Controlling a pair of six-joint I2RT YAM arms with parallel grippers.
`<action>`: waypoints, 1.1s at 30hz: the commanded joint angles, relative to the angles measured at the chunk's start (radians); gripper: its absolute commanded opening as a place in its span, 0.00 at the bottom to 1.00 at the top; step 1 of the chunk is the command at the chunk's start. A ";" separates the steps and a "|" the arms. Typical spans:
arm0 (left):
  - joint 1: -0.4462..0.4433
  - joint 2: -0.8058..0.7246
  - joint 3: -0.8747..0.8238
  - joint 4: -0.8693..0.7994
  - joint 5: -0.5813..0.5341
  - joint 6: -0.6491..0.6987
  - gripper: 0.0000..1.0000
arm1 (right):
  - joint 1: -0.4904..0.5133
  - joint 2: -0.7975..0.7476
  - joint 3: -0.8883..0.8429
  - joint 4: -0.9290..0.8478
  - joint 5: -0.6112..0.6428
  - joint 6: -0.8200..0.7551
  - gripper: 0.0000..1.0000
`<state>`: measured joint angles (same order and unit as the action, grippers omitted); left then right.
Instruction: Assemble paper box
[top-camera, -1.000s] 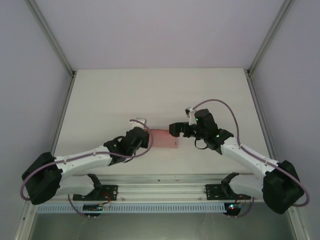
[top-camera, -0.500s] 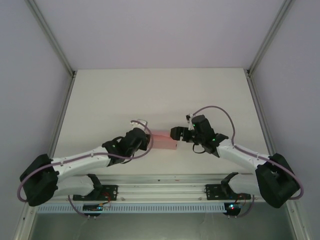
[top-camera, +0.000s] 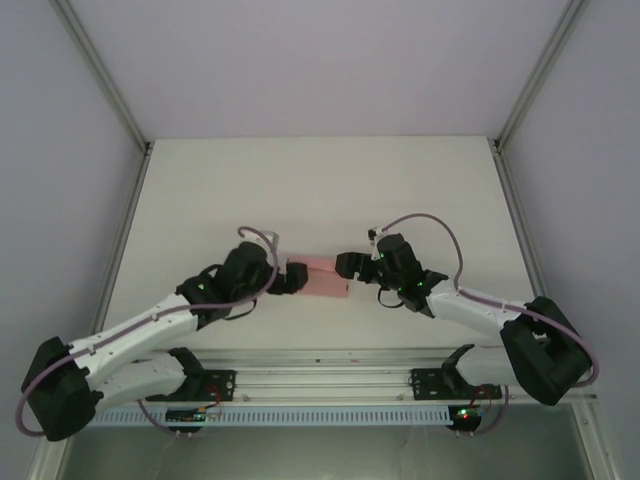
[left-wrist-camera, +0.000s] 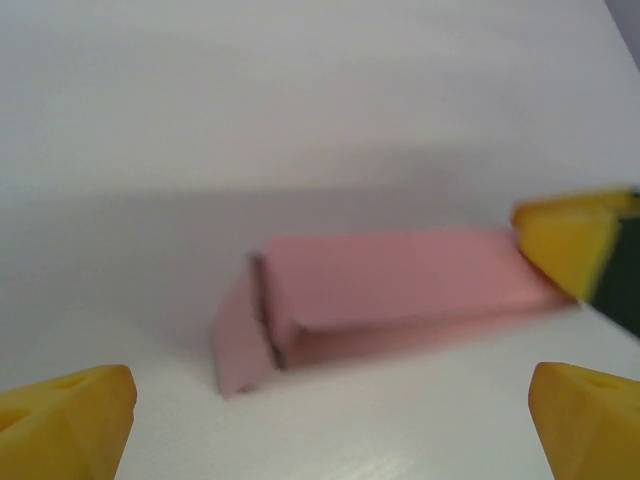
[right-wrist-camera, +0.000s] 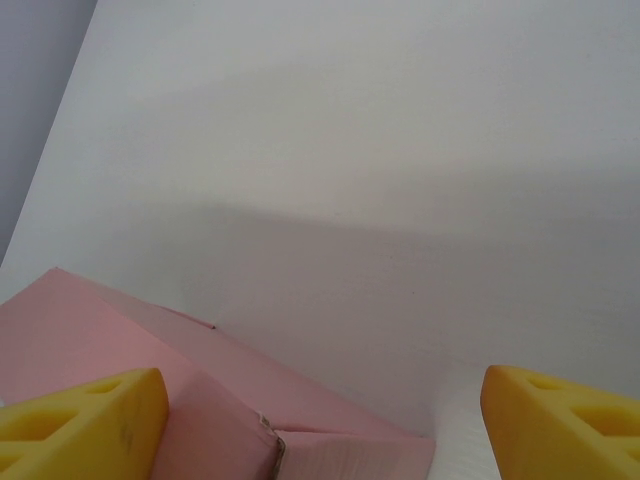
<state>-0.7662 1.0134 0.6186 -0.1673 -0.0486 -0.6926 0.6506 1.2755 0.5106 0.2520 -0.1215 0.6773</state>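
The paper box is a small pink flat box lying on the white table between my two grippers. In the left wrist view the paper box lies a little ahead of my open left gripper, with an end flap hanging open at its near end. One yellow fingertip of the right gripper touches its far end. My left gripper sits at the box's left end, my right gripper at its right end. My right gripper stands wide open over a corner of the paper box, its right finger well clear of the card.
Grey walls and metal frame posts bound the table on the left, right and back. A rail with both arm bases runs along the near edge. Bare table lies behind the box.
My left gripper has opened, let go of the box's left end and drawn back a little. The right gripper has come lower and closer onto the box's right end, its fingers slightly narrower.
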 joint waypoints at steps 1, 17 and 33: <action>0.120 0.040 -0.081 0.171 0.238 -0.139 1.00 | 0.012 0.053 -0.055 -0.135 -0.005 -0.022 0.82; 0.253 0.151 -0.357 0.546 0.424 -0.223 0.12 | 0.010 0.060 -0.173 0.083 -0.084 -0.141 0.73; 0.254 0.034 -0.037 0.119 0.280 -0.051 0.99 | -0.069 0.023 0.295 -0.393 -0.255 -0.504 0.99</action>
<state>-0.5171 1.0969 0.4801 0.1287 0.3164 -0.8200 0.6056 1.2785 0.7105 0.0257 -0.2596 0.3637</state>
